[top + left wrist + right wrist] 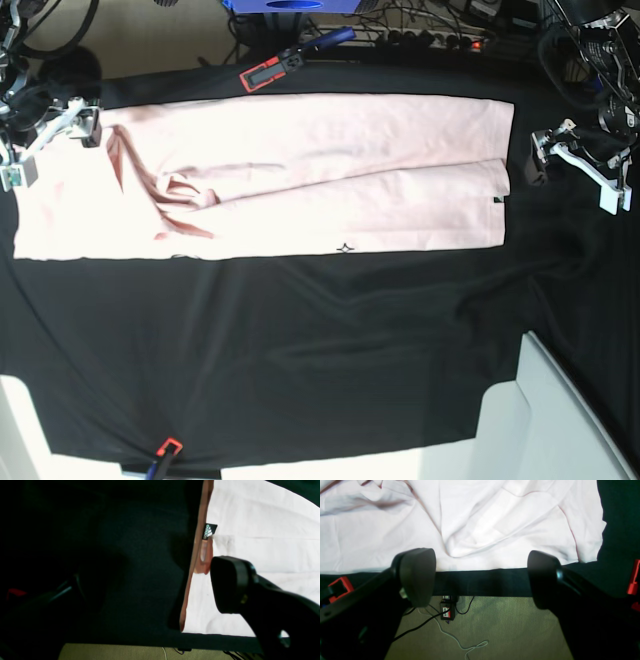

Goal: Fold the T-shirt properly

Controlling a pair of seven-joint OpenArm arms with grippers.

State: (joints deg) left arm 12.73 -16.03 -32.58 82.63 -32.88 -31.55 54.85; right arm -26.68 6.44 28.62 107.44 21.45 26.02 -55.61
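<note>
- The T-shirt [300, 170] lies on the far half of the black table cloth [300, 350], as a long band parallel to the far edge; it is folded lengthwise and almost flat.
- Near its left end in the base view there are some wrinkles and a turned fold.
- A small black label [209, 531] is on the hem at the other end.
- The left gripper [560, 158] hovers just beside this hem end, jaws wide, nothing between them.
- The right gripper [480, 577] is at the wrinkled end, over the edge of the shirt; jaws also wide, nothing held.
- One red clamp [262, 74] holds the cloth at the far edge, another clamp [165, 450] at the near edge.
</note>
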